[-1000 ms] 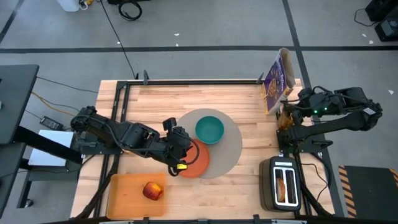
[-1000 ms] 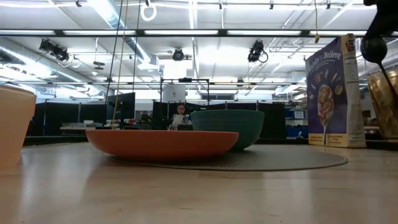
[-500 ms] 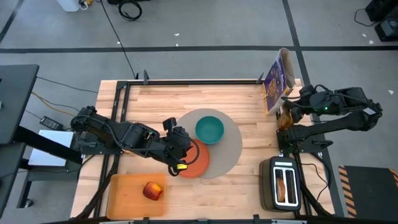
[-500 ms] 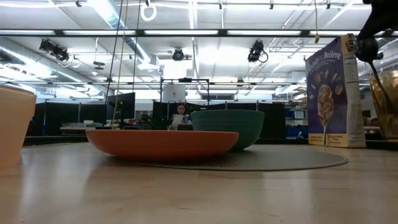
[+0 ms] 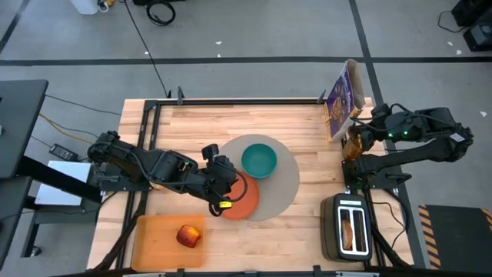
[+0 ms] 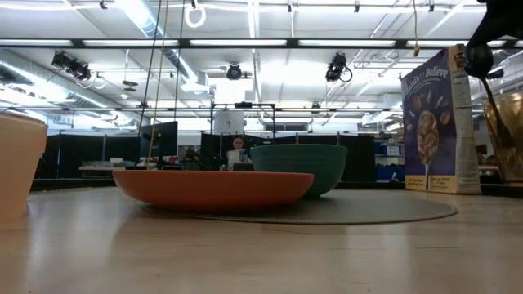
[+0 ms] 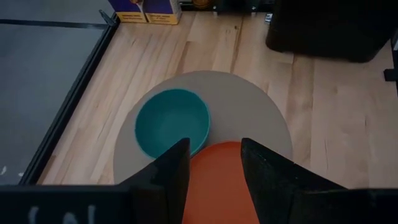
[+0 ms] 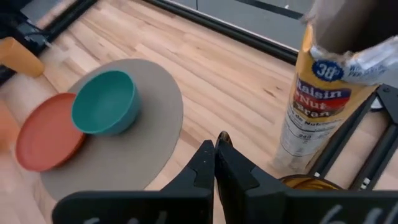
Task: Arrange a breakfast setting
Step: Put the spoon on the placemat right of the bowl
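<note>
Here, left gripper [image 5: 228, 190]: jaws parted a little, hovering over the near edge of the orange plate [image 5: 242, 198], clasping nothing visible.
Right gripper [image 8: 215, 163]: fingers pressed together, empty, raised near the cereal box [image 5: 341, 100] at the table's right edge.
Plate: on the round grey placemat [image 5: 283, 183], touching the teal bowl [image 5: 259, 160].
Red apple [image 5: 187, 236]: on the orange cutting board [image 5: 154, 239].
Toaster [image 5: 350, 227]: right front corner.

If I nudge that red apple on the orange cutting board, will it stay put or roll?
The round red apple would probably roll rather than slide: it lies loose on the flat rectangular orange cutting board, with nothing against it. Its smooth, curved skin may slip between narrow fingers. It looks fairly solid and heavy for its size.
</note>
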Tool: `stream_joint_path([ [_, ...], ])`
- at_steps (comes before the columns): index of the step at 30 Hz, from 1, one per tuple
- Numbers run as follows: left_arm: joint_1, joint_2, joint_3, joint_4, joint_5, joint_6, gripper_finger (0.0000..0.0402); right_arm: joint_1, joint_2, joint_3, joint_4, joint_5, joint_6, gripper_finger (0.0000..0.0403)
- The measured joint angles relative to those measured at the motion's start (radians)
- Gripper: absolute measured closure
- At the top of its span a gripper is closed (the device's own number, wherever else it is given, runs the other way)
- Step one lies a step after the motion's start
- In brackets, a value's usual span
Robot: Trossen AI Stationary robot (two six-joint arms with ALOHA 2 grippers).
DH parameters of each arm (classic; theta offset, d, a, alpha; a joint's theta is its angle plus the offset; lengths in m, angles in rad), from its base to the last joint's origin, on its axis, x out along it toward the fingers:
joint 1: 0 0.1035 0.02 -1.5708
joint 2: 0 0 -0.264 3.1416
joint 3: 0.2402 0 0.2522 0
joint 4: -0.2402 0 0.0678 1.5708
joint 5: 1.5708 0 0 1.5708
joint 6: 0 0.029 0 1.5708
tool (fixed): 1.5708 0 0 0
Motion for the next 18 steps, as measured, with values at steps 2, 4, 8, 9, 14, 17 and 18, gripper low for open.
stream_joint_path([
  [2, 0.002, 0.000, 0.000, 0.000, 0.000, 0.000, 0.0251, 0.000, 0.000, 0.016, 0.007, 0.002, -0.003, 0.0392],
  [4, 0.004, 0.000, 0.000, 0.000, 0.000, 0.001, 0.0251, 0.000, 0.000, 0.036, 0.006, 0.011, -0.008, 0.0392],
  [8, 0.012, 0.000, 0.000, 0.000, 0.000, 0.002, 0.0251, 0.000, -0.001, 0.064, 0.007, 0.049, -0.009, 0.0392],
  [9, 0.013, 0.000, 0.000, 0.000, 0.000, 0.001, 0.0251, 0.000, -0.005, 0.064, 0.007, 0.058, -0.007, 0.0392],
  [14, 0.013, 0.000, 0.000, 0.000, 0.000, 0.000, 0.0251, 0.000, -0.039, 0.048, 0.005, 0.091, 0.036, 0.0392],
  [17, 0.012, 0.000, 0.000, 0.001, 0.000, 0.000, 0.0251, 0.000, -0.074, 0.028, 0.011, 0.121, 0.073, 0.0392],
  [18, 0.012, 0.000, 0.000, 0.001, 0.000, 0.000, 0.0251, 0.000, -0.085, 0.019, 0.016, 0.127, 0.082, 0.0392],
])
